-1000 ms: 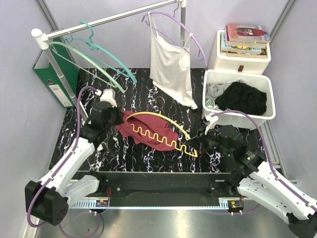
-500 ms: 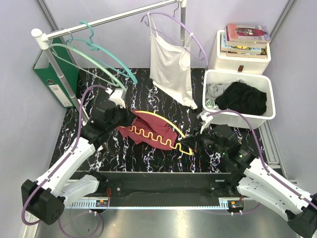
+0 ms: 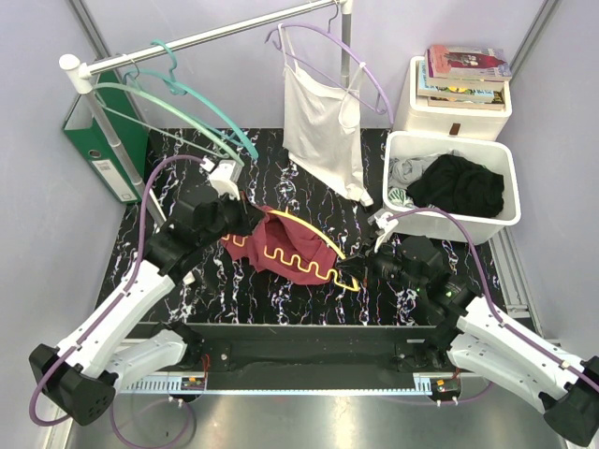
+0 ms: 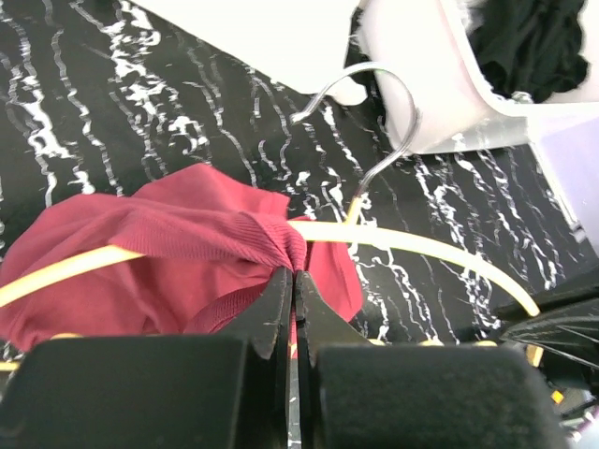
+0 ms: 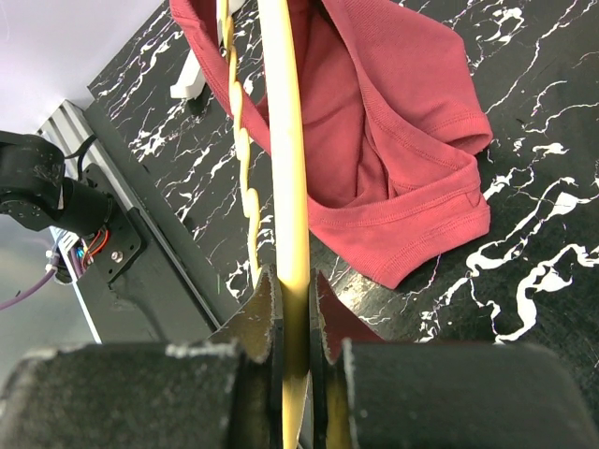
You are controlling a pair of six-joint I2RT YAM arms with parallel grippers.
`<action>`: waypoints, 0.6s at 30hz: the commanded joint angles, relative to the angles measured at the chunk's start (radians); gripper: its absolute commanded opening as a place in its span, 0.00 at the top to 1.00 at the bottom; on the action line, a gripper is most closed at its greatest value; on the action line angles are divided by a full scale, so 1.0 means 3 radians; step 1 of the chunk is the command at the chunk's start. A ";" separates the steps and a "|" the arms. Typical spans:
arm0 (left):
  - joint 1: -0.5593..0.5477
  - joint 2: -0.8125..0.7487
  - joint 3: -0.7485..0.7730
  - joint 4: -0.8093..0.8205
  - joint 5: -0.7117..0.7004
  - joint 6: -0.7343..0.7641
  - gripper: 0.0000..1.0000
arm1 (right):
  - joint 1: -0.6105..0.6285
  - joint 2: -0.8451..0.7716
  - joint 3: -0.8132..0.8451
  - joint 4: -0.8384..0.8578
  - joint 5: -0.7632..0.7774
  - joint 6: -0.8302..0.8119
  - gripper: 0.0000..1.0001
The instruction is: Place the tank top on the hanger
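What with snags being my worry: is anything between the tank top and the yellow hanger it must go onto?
Nothing visible. The left hand, shut on the tank top, holds the fabric right against the arch of the hanger, part of it already draped over. The right hand clamps the hanger's end.

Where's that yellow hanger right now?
Top view: the yellow hanger sits mid-table, partly draped by the maroon tank top, its right end pinched in the right tool.

The maroon tank top (image 5: 393, 112) lies bunched at the middle of the worktop, one fold draped over the arched arm of the yellow, wavy-barred hanger (image 5: 284, 140).
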 commanded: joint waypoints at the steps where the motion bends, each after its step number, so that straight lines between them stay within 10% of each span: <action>1: -0.0015 -0.0064 0.0058 -0.0129 -0.0398 0.0051 1.00 | 0.0043 -0.0022 0.0019 0.0412 0.0007 0.0030 1.00; 8: -0.0015 -0.0141 -0.0029 -0.0145 -0.0946 0.0092 0.95 | 0.0059 -0.0043 0.0014 0.0346 0.0032 0.0035 1.00; 18: -0.0174 -0.0208 -0.0044 0.0044 -0.0574 0.0158 0.75 | 0.0074 0.0049 -0.0027 0.0489 0.0048 0.0082 1.00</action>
